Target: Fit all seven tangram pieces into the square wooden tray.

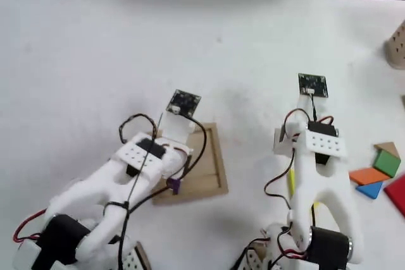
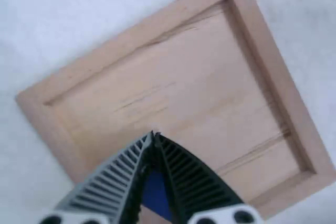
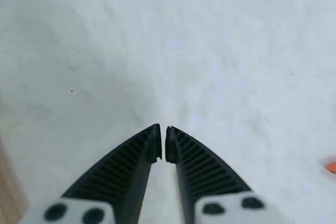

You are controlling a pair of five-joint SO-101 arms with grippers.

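The square wooden tray [image 1: 219,164] lay flat on the white surface [image 1: 95,49], just in front of the left arm and partly covered by it. In the left wrist view the tray [image 2: 131,40] was pale wood with a raised rim around a shallow, lightly grained floor. The stretch of floor visible there held no pieces.

The left end effector [image 2: 155,139] hung over the tray's floor near one rim. Its ribbed grey fingers were closed, tips meeting, and a blue piece [image 2: 156,195] was pinched between them farther back. Only a narrow strip of that piece showed.

The right end effector [image 3: 163,142] stood over bare surface with its fingers drawn together to a thin slit and nothing between them. From the high view the right arm was well apart from the tray.

The loose pieces lay in a cluster near the right edge of the surface, touching or just beside one another. They were a tan triangle [image 1: 388,150], a green piece [image 1: 388,164], an orange piece [image 1: 368,175], a blue triangle [image 1: 372,190] and a red piece [image 1: 398,195] cut off by the frame. A yellow sliver [image 1: 292,184] showed beneath the right arm, its shape hidden.
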